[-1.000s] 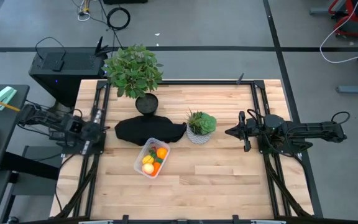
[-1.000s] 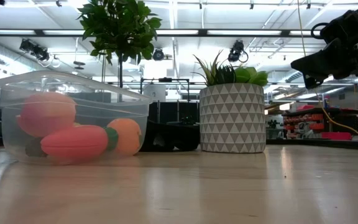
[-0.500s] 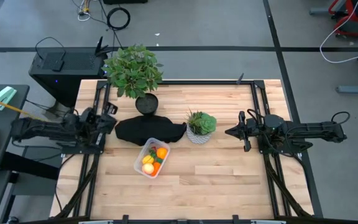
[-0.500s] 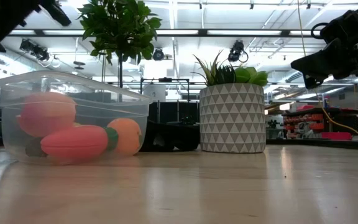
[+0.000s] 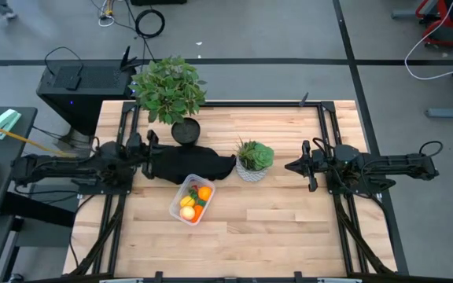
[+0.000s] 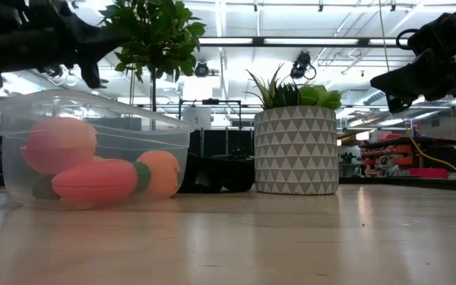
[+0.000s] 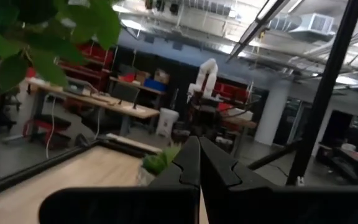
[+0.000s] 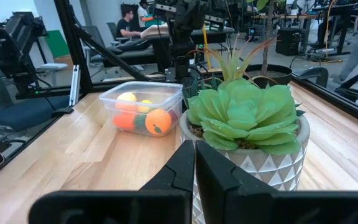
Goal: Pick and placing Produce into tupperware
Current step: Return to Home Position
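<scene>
The clear tupperware [image 5: 193, 200] sits on the table near its middle, holding the produce: a round orange [image 5: 204, 192], a yellow piece [image 5: 186, 202], a pink-red fruit [image 6: 58, 144] and a carrot [image 6: 95, 180]. It also shows in the right wrist view as the tupperware [image 8: 142, 104]. My left gripper [image 5: 152, 146] is shut and hovers over the table's left side, above a black cloth. My right gripper [image 5: 289, 167] is shut and hovers right of the small white pot, touching nothing.
A black cloth [image 5: 189, 164] lies just beyond the tupperware. A small succulent in a white patterned pot [image 5: 253, 160] stands right of it; a tall leafy plant [image 5: 169, 90] in a dark pot stands at the far left. Bare wood lies toward the near edge.
My left arm has swung out from beside the table's left edge toward the right, its gripper now over the black cloth near the tall plant's pot. The right arm, the tupperware and the produce have stayed put.
</scene>
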`<state>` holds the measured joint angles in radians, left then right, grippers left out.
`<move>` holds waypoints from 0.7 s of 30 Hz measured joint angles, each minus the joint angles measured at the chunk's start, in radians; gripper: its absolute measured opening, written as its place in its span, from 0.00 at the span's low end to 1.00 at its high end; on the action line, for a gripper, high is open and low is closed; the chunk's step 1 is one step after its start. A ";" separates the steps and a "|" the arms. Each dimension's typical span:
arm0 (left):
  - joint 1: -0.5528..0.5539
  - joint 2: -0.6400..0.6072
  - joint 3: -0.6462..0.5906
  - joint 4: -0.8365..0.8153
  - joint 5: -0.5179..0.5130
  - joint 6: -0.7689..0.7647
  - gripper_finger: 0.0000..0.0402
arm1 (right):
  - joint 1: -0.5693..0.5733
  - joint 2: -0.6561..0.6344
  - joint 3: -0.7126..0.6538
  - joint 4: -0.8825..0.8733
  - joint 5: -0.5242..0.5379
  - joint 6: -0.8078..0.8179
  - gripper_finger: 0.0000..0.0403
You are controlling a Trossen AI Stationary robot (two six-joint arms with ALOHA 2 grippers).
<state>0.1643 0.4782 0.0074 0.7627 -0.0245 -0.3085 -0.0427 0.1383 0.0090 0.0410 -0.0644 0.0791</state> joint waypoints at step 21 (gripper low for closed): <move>-0.073 -0.002 0.000 -0.128 0.040 -0.010 0.00 | 0.000 0.000 0.000 0.000 0.000 0.000 0.06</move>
<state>0.0912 0.4759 0.0071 0.6350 0.0156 -0.3185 -0.0429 0.1383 0.0090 0.0410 -0.0646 0.0791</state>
